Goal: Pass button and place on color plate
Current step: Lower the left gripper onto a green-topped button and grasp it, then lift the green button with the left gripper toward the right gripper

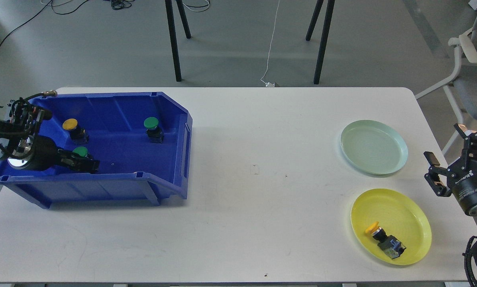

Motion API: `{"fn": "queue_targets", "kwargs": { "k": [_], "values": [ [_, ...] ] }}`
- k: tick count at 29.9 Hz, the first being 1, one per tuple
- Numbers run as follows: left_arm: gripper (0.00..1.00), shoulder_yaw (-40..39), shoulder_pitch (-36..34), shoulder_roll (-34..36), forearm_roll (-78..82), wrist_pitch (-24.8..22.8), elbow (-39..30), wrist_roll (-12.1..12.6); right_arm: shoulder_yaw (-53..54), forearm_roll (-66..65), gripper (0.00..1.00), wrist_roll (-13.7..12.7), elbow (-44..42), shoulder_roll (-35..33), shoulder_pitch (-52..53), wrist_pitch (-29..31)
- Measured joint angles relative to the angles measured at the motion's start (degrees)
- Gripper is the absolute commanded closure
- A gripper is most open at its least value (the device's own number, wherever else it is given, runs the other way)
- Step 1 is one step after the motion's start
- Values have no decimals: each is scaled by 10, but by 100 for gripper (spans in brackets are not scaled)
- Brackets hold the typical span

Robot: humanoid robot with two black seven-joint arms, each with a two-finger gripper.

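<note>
Partly hidden: green button (80,151) behind left gripper (87,164) | grip unclear

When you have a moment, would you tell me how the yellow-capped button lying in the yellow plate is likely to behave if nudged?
The yellow-capped button lies on its side, so its round cap may let it roll or pivot. Its blocky dark base probably limits that. It looks rigid, and the yellow plate has a raised rim that should contain it.
</note>
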Motion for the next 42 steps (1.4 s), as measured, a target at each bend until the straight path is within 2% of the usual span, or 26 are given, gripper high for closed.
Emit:
{"fn": "queue_targets", "kwargs": {
  "k": [8,14,15,17,19,20,21,25,34,38,42],
  "values": [
    [26,-6,0,-2,-2,0,3,0,0,0,3,0,-1,0,-3,0],
    [31,-4,0,-13,-2,0,8,0,0,0,3,0,-2,0,-3,0],
    [35,-4,0,-13,-2,0,8,0,0,0,3,0,-2,0,-3,0],
    [51,-4,0,-14,-3,0,8,0,1,0,3,0,-2,0,-4,0],
    [74,-4,0,-16,-3,0,8,0,1,0,3,0,-2,0,-4,0],
    [82,-4,0,-17,-3,0,8,0,1,0,3,0,-2,0,-4,0],
    [83,-4,0,-17,-3,0,9,0,1,0,3,0,-2,0,-4,0],
    [88,-3,0,-18,-2,0,13,0,1,0,3,0,-2,0,-4,0],
    [89,-7,-13,-14,-3,0,15,0,1,0,3,0,-2,3,-4,0],
    [89,-33,-68,-7,-64,0,9,0,3,0,3,0,-2,5,-3,0],
    [89,-109,-133,16,-223,0,-10,0,8,0,3,0,-1,5,-2,0]
  ]
}}
